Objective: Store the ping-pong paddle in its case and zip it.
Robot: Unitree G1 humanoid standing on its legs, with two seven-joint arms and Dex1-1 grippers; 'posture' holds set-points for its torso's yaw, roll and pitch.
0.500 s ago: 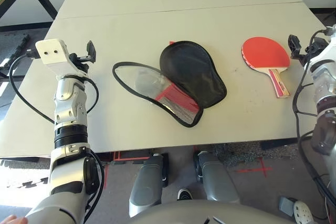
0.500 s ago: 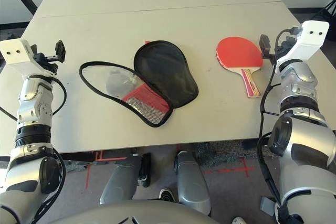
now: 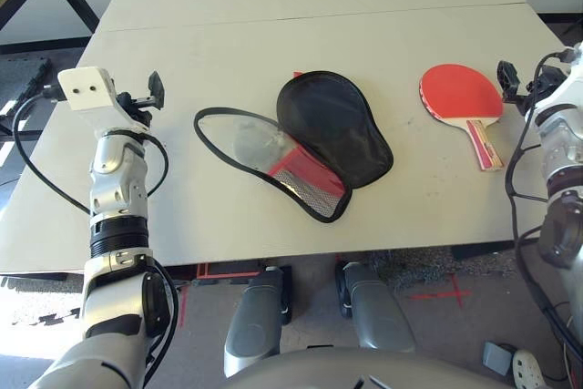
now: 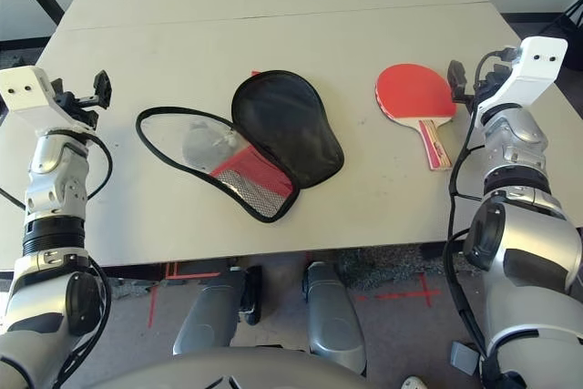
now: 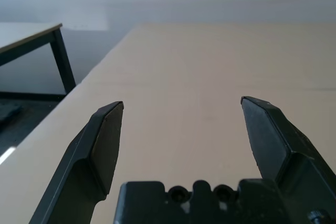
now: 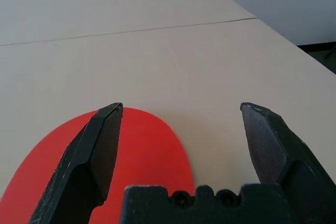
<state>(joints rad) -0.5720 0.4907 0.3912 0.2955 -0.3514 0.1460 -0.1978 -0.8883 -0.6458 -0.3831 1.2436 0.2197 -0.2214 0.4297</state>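
Nothing done yet, by the look of it. Paddle [image 4: 415,94] flat on the table [image 4: 273,6], right side, red face up, handle pointing toward the near edge, not inside anything. Case [image 4: 241,141] lying mid-table, unzipped and splayed: black flap folded over to the right, silvery lining exposed on the left, red mesh side poking out near the front edge. Paddle and case well apart, bare table between them.

Left gripper [image 3: 157,89] raised over the table's left side, near the case's left edge but not touching it; fingers spread wide, holding nothing. Right gripper [image 4: 454,78] just beside the right edge of the paddle's face, fingers likewise wide, holding nothing; contact with the paddle not evident.

Still to do, as judged: grab paddle, slide it into the open case, fold shut, run the zipper round. All of it, basically.

View differences: head views give the full layout, with both arms, case and paddle together. Right wrist view adds the paddle's red face sitting low and to the left, partly behind the left finger, so the gripper is not yet aligned on the blade. Left wrist view gives bare table beyond its fingers [image 5: 102,145], plus a second table's leg off to the far side.
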